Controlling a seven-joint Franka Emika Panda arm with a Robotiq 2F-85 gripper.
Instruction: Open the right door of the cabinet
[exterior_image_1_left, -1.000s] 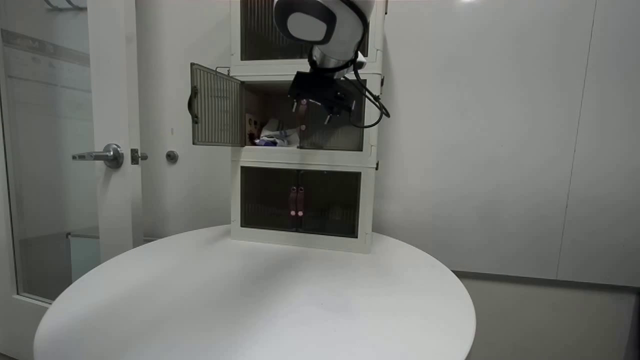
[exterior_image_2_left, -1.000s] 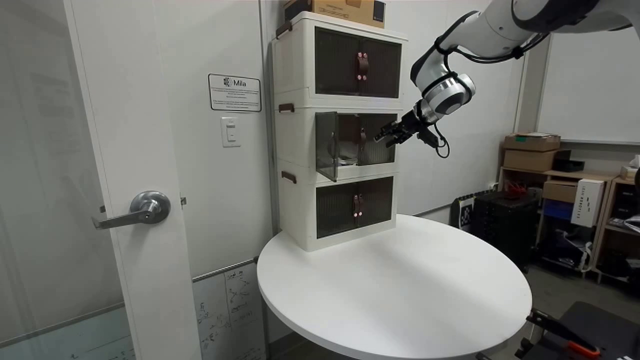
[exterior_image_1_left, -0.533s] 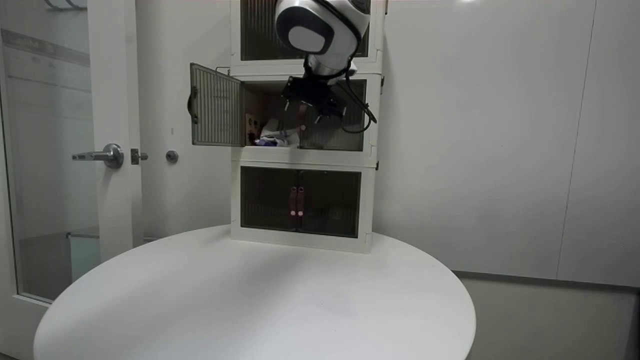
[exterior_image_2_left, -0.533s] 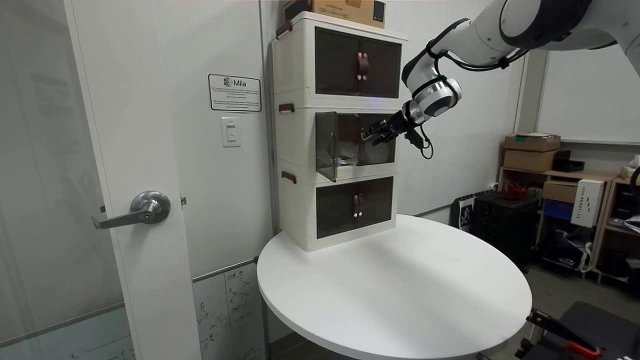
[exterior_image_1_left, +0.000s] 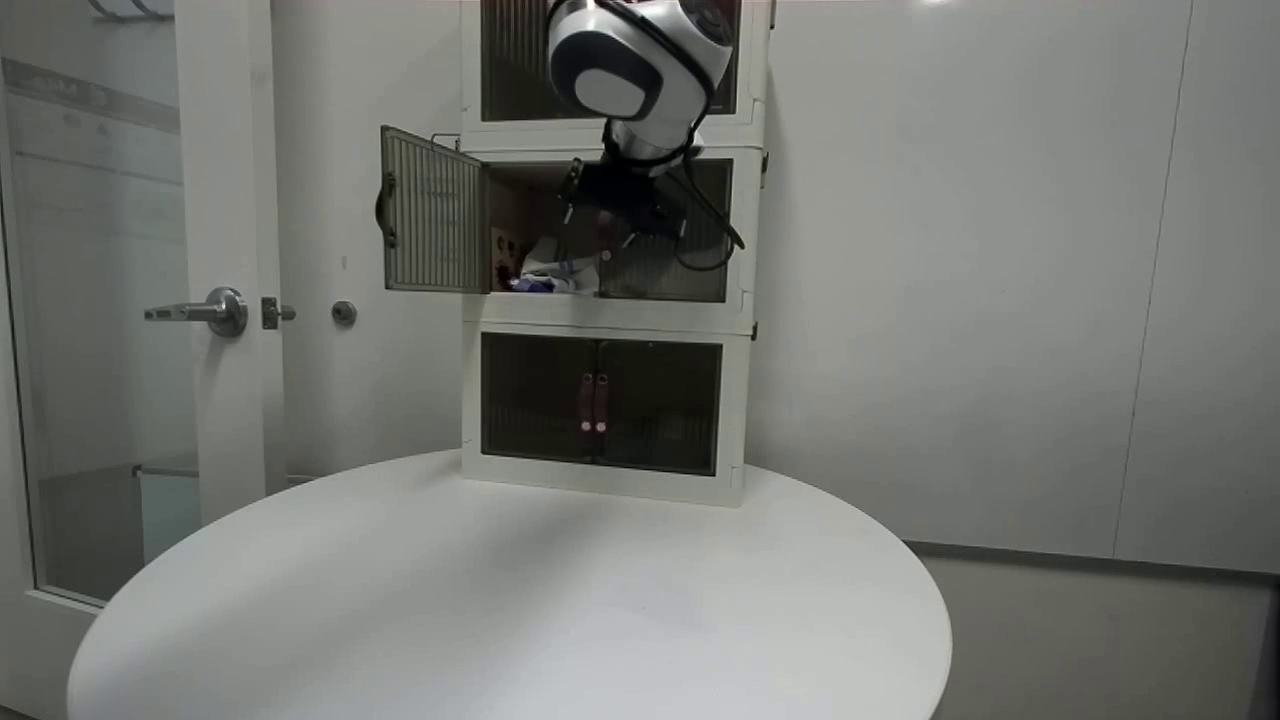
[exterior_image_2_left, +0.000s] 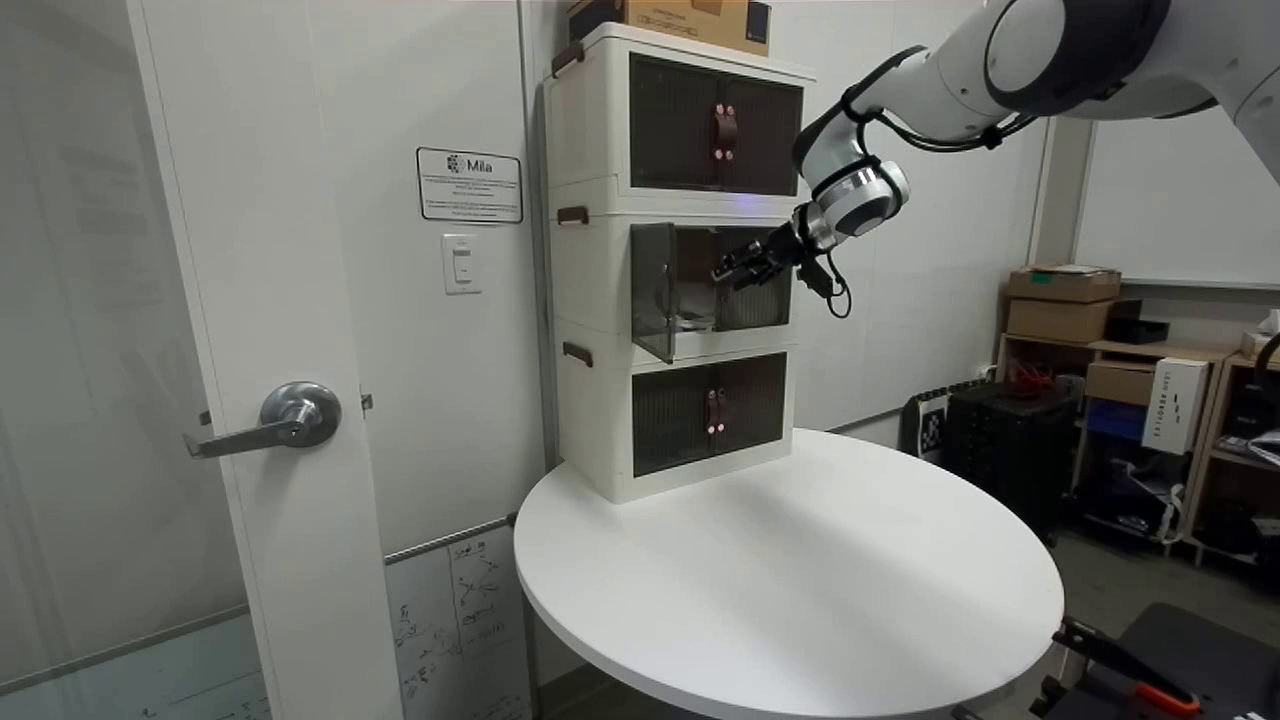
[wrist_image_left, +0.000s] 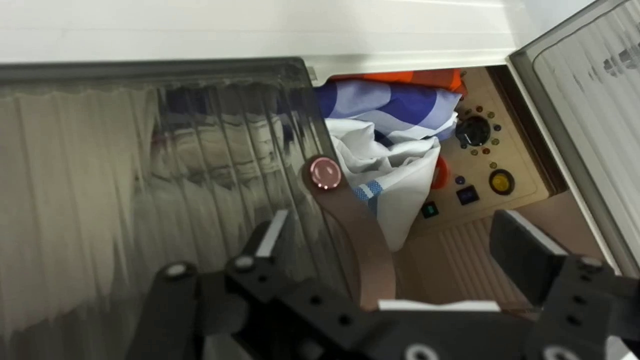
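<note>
The white cabinet (exterior_image_1_left: 610, 316) stands against the wall, with dark tinted doors on its tiers. Its middle tier's right door (exterior_image_1_left: 670, 275) is closed, flush with the frame, and in the wrist view this ribbed right door (wrist_image_left: 75, 165) fills the left half. A brown strap handle (wrist_image_left: 367, 240) with a pink stud runs along the door's free edge. My gripper (wrist_image_left: 397, 235) is open, and in that view the strap lies between its fingers, nearer the left one, with no contact visible. In an exterior view the gripper (exterior_image_2_left: 727, 279) is in front of the middle tier. The strap's lower end is hidden by the gripper.
The middle tier's left door (exterior_image_1_left: 435, 215) is swung outward. Inside its half lie white and blue cloths (wrist_image_left: 390, 150) and a beige panel with knobs (wrist_image_left: 480, 165). A round white table (exterior_image_2_left: 800, 570) bears the cabinet; a cardboard box (exterior_image_2_left: 690, 20) sits on top.
My gripper has moved leftward in both exterior views, coming closer to the middle tier's handle. The cabinet doors have not moved.
</note>
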